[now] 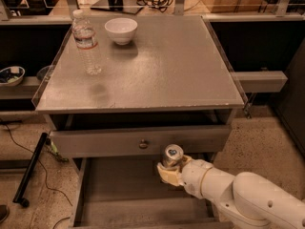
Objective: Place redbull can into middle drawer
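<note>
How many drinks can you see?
2. The water bottle stands at the left of the table. The redbull can is held in the gripper, over the open middle drawer. More could be hidden out of view.

Single view. I look from high in front of the desk, facing down toward its far edge, near enough that it fills most of the frame. My end effector shows lower right, below the front edge, over the middle drawer, clasping the redbull can.
</note>
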